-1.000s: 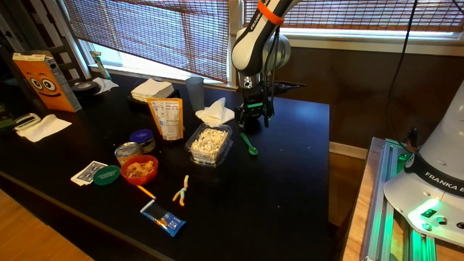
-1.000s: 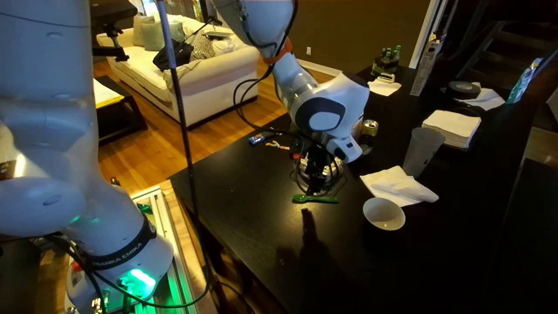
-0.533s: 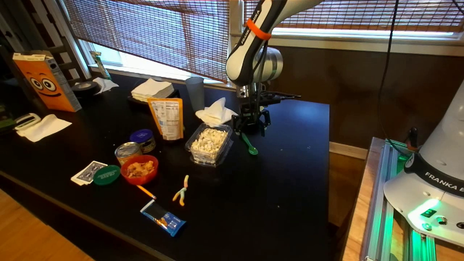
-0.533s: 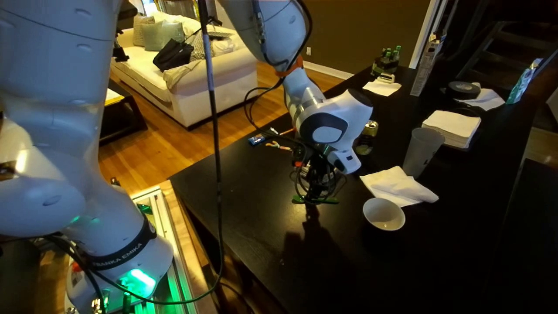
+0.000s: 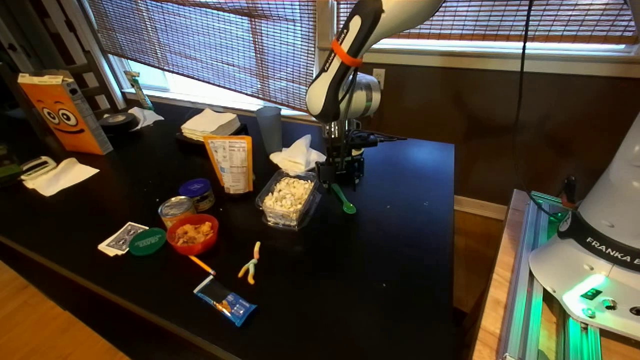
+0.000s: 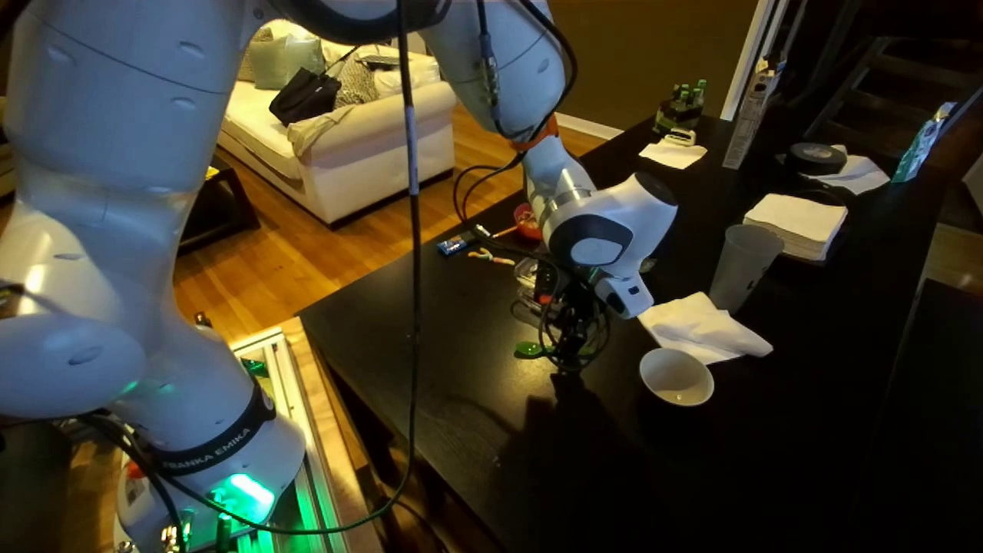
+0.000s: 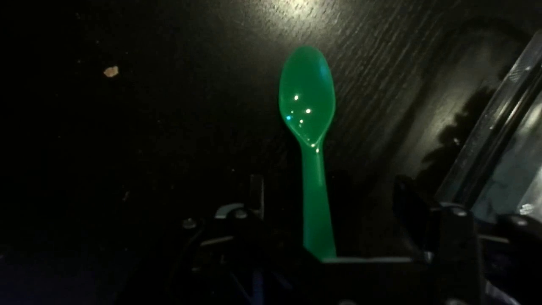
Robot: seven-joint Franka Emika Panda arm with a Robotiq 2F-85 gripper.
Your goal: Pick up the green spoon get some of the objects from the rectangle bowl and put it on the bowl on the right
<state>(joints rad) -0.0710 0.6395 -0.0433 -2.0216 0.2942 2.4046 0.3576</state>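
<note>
The green spoon (image 5: 345,202) lies flat on the dark table, beside the clear rectangular container (image 5: 281,218) of white pieces (image 5: 289,194). My gripper (image 5: 340,183) is low over the spoon's handle end and open. In the wrist view the spoon (image 7: 313,169) points away from me, its handle between the two spread fingers (image 7: 330,192), nearer the left one. The handle's end is hidden behind the gripper. The container's edge (image 7: 487,123) shows at the right there. In an exterior view the small white bowl (image 6: 676,376) stands to the right of my gripper (image 6: 568,367) and looks empty.
A crumpled napkin (image 5: 297,155) and a grey cup (image 5: 270,129) stand behind the container. An orange pouch (image 5: 231,165), cans (image 5: 176,210), a red bowl (image 5: 212,240) of flakes, gummies (image 5: 252,262) and a blue packet (image 5: 225,301) lie on the container's other side.
My gripper has come down and shifted towards the spoon's handle end, with its wrist turned. It now covers part of the handle in an exterior view. The spoon, container and bowl have not moved.
</note>
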